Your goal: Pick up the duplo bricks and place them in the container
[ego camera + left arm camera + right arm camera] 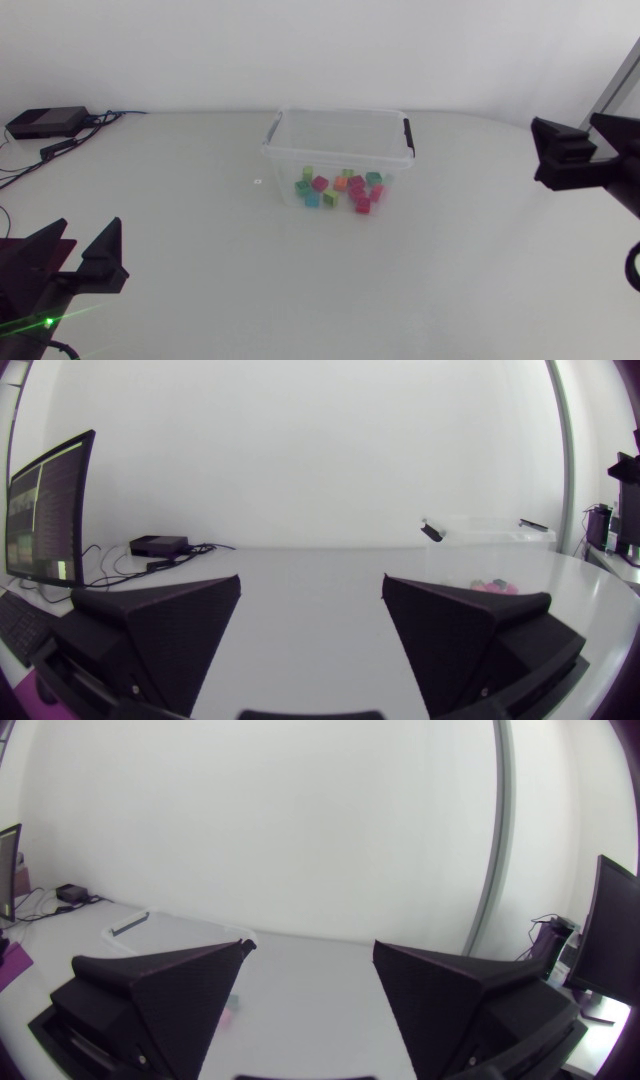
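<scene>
Sitting inside the container [340, 112], duplo bricks [340, 188] look light and hard; pinch opposite flat sides. Left gripper [312, 580] and right gripper [310, 945] gape empty.

It was a robotics lab or test bench. A broad plain white table [200, 250] had the left arm [60, 270] at its near left edge and the right arm [585, 155] at its right edge. A small black electronics box [45, 122] with loose cables [105, 118] sat at the far left corner. A clear plastic container [340, 140] of coloured bricks [340, 188] stood mid-table.
</scene>
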You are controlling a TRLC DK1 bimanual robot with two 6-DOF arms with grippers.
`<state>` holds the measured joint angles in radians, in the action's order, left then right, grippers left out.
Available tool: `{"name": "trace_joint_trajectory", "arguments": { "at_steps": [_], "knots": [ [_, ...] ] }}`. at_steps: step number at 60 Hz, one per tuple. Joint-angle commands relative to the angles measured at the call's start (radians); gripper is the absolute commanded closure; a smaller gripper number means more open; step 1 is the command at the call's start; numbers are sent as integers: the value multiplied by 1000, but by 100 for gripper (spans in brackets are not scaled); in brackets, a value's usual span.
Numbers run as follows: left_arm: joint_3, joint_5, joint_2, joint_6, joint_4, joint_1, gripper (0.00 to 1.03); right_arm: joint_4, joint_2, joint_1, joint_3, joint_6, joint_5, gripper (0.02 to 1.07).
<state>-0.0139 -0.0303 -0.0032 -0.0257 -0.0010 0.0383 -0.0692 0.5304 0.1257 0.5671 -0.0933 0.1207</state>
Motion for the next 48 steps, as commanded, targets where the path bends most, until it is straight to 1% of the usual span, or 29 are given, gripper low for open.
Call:
{"name": "trace_joint_trajectory", "arguments": {
  "at_steps": [1,12,16,46,48],
  "knots": [
    [9,3,-7,12,-10,6,4,-43,-101,-31,-62,-25,7,13],
    [10,8,-5,15,-8,-3,4,-28,-204,-53,-169,-4,-18,12],
    [11,10,-5,16,-7,-6,4,-18,-238,-60,-210,6,-29,10],
    [13,26,2,24,-1,-31,4,51,-468,-112,-491,75,-101,9],
    [13,27,2,24,0,-33,4,56,-485,-116,-512,80,-107,7]
  ]
}}
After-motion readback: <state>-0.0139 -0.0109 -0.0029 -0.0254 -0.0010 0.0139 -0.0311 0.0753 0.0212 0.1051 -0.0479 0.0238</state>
